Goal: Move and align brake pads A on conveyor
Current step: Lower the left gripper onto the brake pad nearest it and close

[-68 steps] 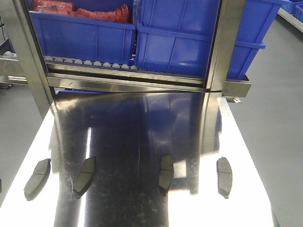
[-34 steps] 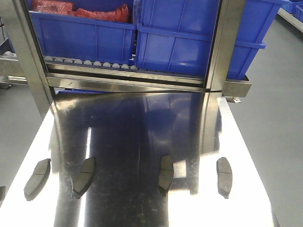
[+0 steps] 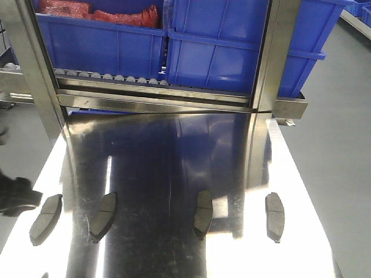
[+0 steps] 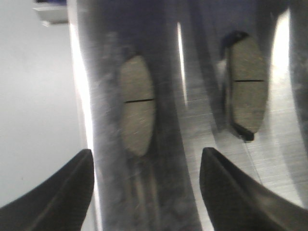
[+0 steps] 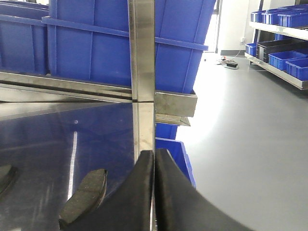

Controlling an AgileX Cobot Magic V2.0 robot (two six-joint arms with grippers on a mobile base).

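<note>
Four brake pads [image 3: 203,213] lie in a row across the lower part of the front view, friction faces up, well apart from one another on the shiny steel surface [image 3: 162,162]. The left wrist view shows two of them side by side. The left gripper [image 4: 147,161] sits at the bottom of that frame, its jaws spread wide and holding nothing. The right gripper [image 5: 154,161] has its jaws pressed together, empty, with one pad at lower left. Blue bins [image 3: 220,52] fill the top of the front view.
</note>
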